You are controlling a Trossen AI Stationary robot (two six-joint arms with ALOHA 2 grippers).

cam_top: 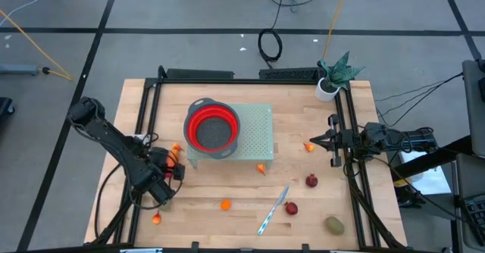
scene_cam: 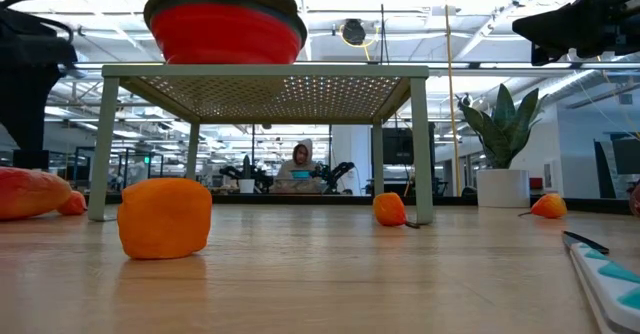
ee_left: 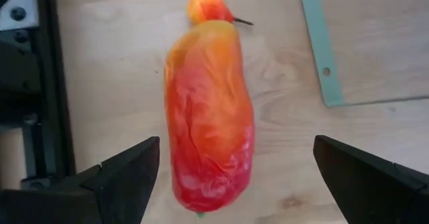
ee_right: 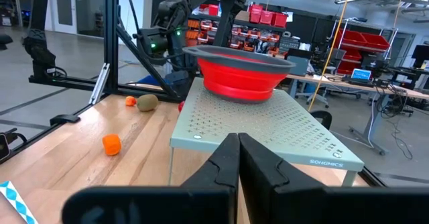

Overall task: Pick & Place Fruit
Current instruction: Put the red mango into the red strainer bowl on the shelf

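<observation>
The fruit [ee_left: 209, 110] — long, red-orange — lay on the table beside the stand [cam_top: 258, 135], framed between the wide-open, empty fingers of the left gripper [cam_top: 168, 166]. A centred descent before closing was judged best. The right gripper [cam_top: 327, 141] was parked shut, empty — at the table's right edge.

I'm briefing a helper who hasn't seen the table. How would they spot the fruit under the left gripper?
Start at the red bowl on its green stand. Just off the stand, under the open left gripper, lies the long fruit, orange fading to red; its neighbours are small and round.
</observation>
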